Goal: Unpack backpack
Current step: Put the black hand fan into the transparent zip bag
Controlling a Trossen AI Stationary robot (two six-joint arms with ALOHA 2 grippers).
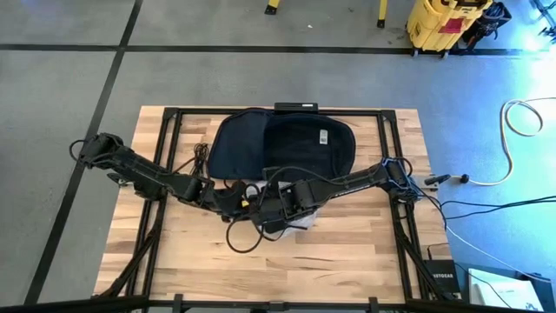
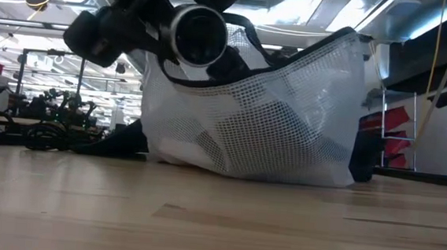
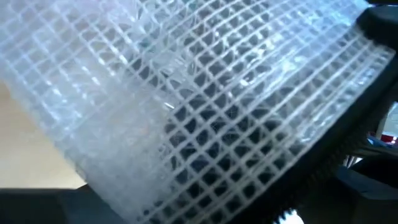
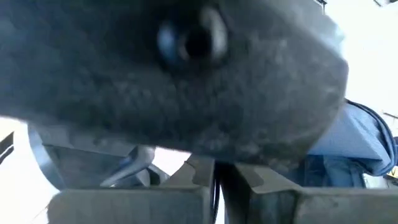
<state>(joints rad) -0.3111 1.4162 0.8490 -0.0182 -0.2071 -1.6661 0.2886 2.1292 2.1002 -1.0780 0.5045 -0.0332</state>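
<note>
The unpacking is being judged as partly done: a clear mesh pouch [image 2: 264, 112] with dark trim is already lying out on the wooden tabletop [image 1: 347, 252], just in front of the backpack [image 1: 282, 143], and whether anything else is being kept inside the bag cannot be told. The backpack is being seen at the far middle of the tabletop from above — a large, soft, dark bag with a rounded outline, slumped flat, with a small white label showing on its fabric. Both arms are being brought together over the pouch. The left hand [image 1: 236, 200] is being held against the pouch with its fingers spread wide; its wrist view is being filled by the gridded plastic, but whether the pouch is actually being gripped cannot be told. The right hand [image 1: 276, 207] is being kept clenched — its fingers are seen pressed together in its own view, possibly on a thin dark edge. What is left is probably releasing the pouch and checking the backpack again.
</note>
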